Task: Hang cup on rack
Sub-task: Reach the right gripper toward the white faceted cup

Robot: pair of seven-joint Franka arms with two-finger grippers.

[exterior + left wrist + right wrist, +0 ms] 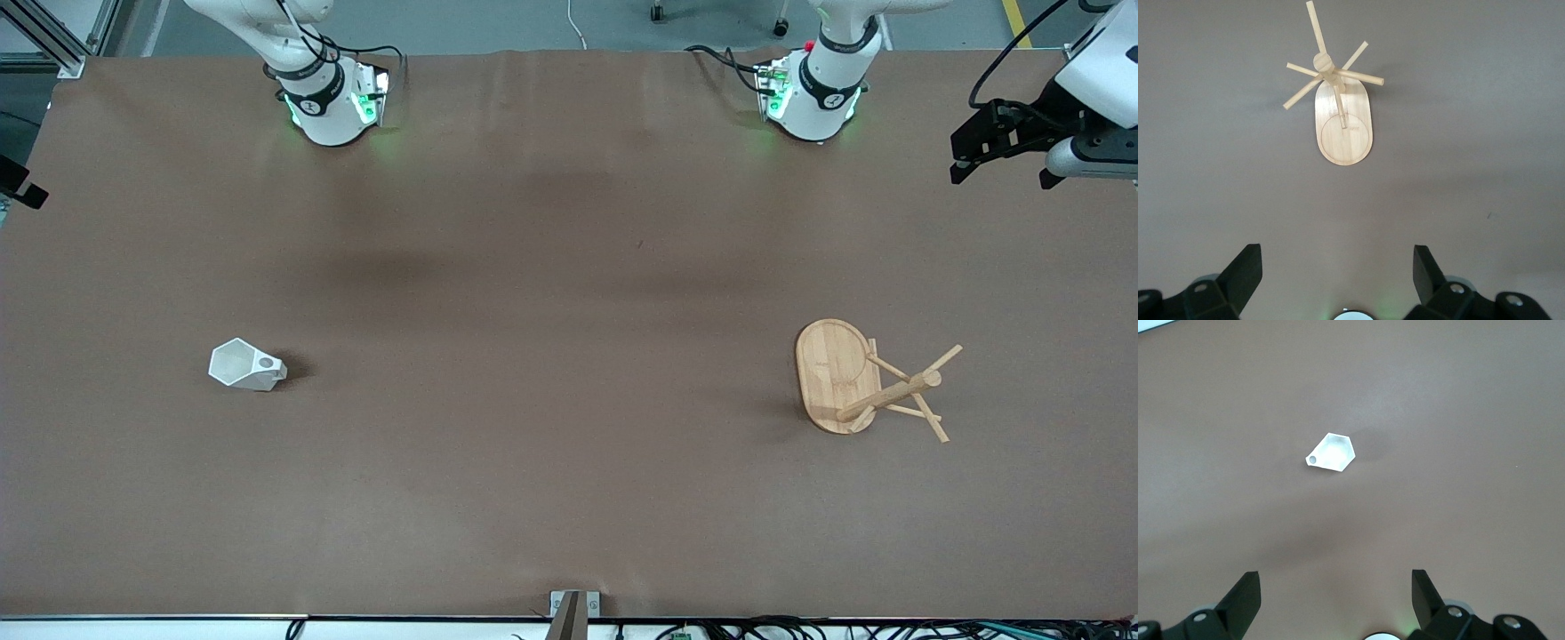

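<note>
the small white faceted cup with a hexagonal rim and a blocky handle pierced by a round hole is seen resting on the brown table, toward the right arm's end, its handle turned toward the middle of the table. the light bamboo mug rack, with an oval flat base, a central post and thin angled pegs, is placed toward the left arm's end of the table, well apart from the cup; no cup is hung on its pegs, and both things lie about equally near to the front camera

the left gripper is held up in the air over bare table at the left arm's end, near the table's edge; its two black fingers are spread wide apart and nothing is gripped or touched between them. in the left wrist view the rack is seen past the fingertips, apart from them

the right gripper is held high over bare table at the right arm's end; its black fingers are likewise spread fully apart, with nothing clasped or touched. in the right wrist view the cup is seen past the fingertips, apart from them, with its open mouth partly shown
</note>
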